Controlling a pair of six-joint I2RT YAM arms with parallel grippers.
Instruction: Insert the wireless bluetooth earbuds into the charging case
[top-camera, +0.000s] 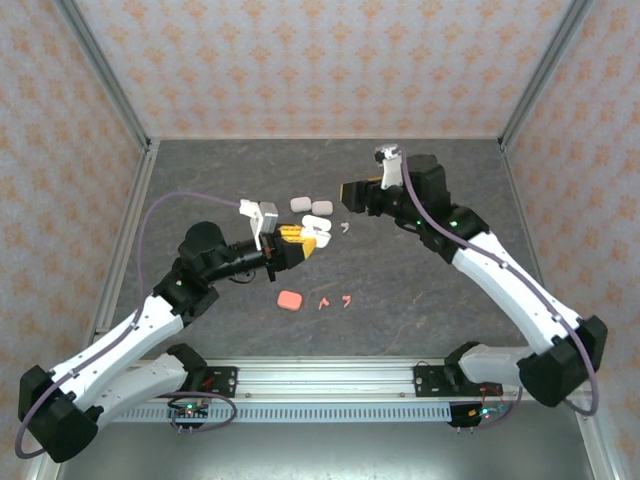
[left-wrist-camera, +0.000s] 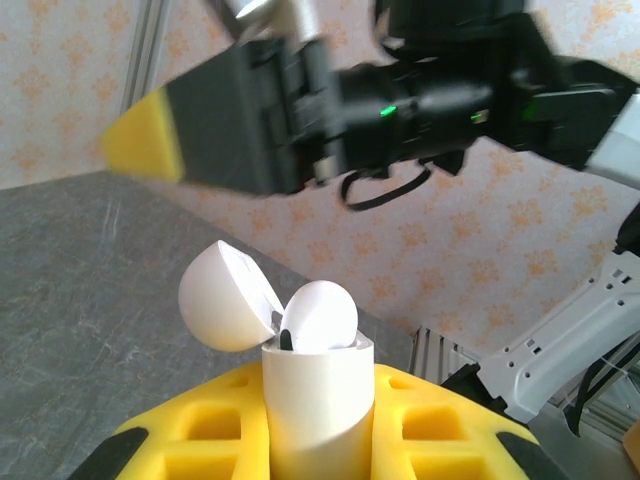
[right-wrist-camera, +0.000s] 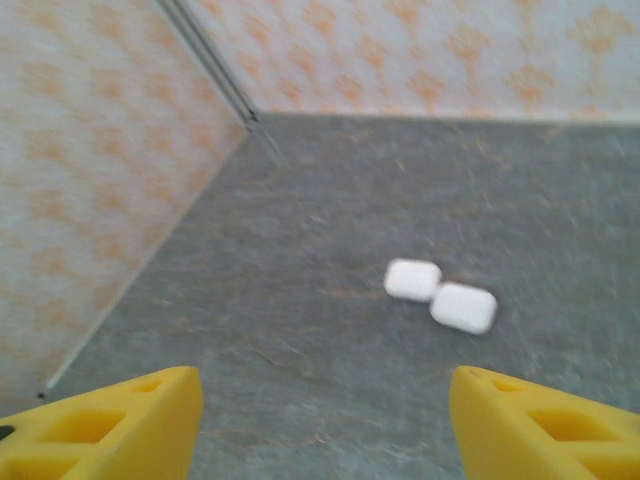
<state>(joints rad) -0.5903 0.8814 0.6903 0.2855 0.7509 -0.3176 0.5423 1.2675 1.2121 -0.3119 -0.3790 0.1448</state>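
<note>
- Charging case (left-wrist-camera: 318, 400): upright at the lower centre of the left-wrist view, lid (left-wrist-camera: 222, 297) swung open. One white earbud (left-wrist-camera: 322, 312) appears seated inside, its stem hidden.
- Left pincer (top-camera: 300, 240): closed on the case body, holding it above the bench (top-camera: 420, 290).
- Right pincer (right-wrist-camera: 320, 420): fingers spread and empty, up and right of the held case in the top view.
- Left to do: a loose white earbud (top-camera: 345, 227) lies right of the held case. Coral earbuds (top-camera: 323, 301) lie beside a coral case (top-camera: 290, 300) at lower centre, and two shut white cases (right-wrist-camera: 413, 279) lie beyond. The task looks to be at an early stage.

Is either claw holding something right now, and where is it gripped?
The left claw grips the open white plastic charging case by its lower body; the right claw holds nothing.
</note>
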